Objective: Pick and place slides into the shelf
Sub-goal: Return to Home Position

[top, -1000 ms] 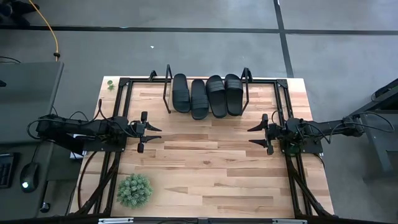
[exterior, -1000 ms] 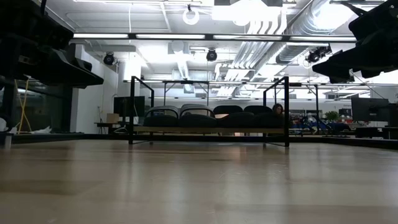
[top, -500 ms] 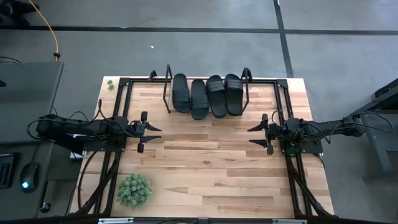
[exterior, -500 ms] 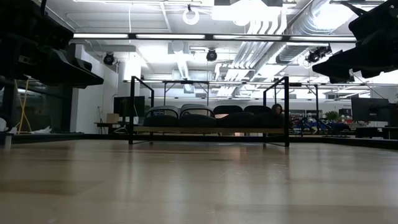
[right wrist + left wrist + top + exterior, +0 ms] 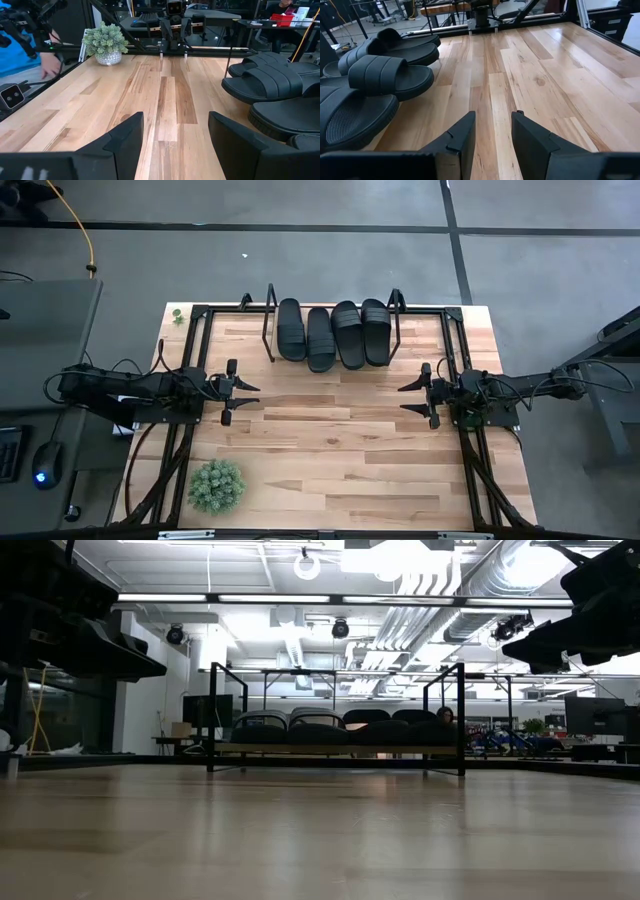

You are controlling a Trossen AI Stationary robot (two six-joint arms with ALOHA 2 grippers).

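Four black slides point(image 5: 334, 333) lie side by side on the shelf point(image 5: 335, 751) at the table's point(image 5: 340, 460) far edge. Left end effector point(image 5: 255, 398) and right end effector point(image 5: 402, 399) hover at opposite sides, fingers spread, holding nothing.

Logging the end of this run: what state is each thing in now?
slides: all four lying side by side on the shelf, straps up
shelf: standing upright, holding the slides
left hand: open, empty, above the table's left side
right hand: open, empty, above the table's right side
potted plant: upright
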